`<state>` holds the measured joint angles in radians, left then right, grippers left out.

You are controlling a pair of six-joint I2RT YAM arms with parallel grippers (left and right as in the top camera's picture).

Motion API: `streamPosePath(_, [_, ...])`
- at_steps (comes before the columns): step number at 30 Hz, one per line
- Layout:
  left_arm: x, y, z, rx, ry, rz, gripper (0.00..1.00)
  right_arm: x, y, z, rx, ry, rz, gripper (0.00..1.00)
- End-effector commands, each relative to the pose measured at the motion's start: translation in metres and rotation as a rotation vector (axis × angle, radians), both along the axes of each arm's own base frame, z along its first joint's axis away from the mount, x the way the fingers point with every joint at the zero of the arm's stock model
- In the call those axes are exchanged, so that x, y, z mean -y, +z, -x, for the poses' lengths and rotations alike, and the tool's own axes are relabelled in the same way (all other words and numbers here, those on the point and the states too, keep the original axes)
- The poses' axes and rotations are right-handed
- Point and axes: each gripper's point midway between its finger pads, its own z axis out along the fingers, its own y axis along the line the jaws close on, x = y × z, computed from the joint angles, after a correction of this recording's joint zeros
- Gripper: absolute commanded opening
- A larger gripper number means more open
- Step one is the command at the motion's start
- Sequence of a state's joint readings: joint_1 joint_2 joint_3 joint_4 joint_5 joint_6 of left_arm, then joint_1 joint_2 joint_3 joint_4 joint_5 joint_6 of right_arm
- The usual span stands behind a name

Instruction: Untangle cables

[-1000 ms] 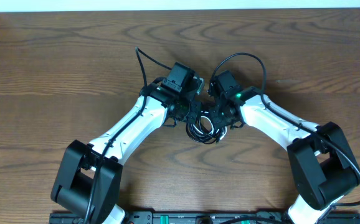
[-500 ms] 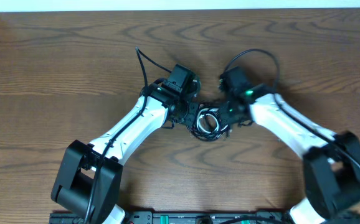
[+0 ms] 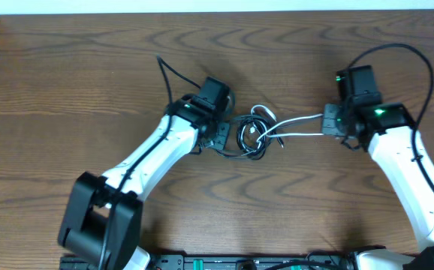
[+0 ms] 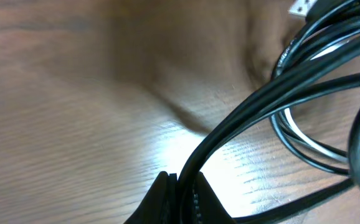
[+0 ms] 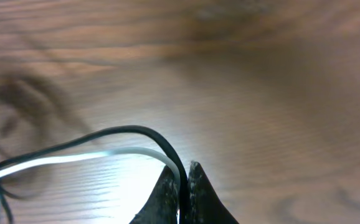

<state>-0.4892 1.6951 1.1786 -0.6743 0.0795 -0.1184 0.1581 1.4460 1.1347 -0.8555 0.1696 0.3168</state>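
On the left of your table (image 3: 67, 75), your left tool (image 3: 223, 136) is pinched tight on the black cable (image 3: 241, 142). At centre, that cable lies in small loops tangled with the white cable (image 3: 299, 120). Further right, your right tool (image 3: 328, 122) clamps both cords, which run nearly straight from the tangle.

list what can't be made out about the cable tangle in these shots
- Overhead: which strand lies over which in the tangle; too small.
- Left wrist: the black cable loops run off the right edge, ends unseen.
- Right wrist: where the white cable leads; it runs off the left edge.
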Motion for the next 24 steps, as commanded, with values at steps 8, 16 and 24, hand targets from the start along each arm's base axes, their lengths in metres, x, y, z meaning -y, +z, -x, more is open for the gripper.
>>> streamPosePath(8, [-0.037, 0.129, -0.029, 0.305, 0.253, 0.295, 0.07, 0.070, 0.004, 0.006, 0.011, -0.267, 0.012, 0.12])
streamPosePath(16, [0.023, 0.121, 0.002, 0.143, 0.066, 0.472, 0.08, 0.007, 0.005, -0.002, 0.008, 0.078, -0.240, 0.56])
streamPosePath(24, [0.082, 0.119, 0.015, 0.178, -0.164, 0.502, 0.08, -0.075, 0.016, 0.007, 0.021, 0.462, -0.475, 0.81])
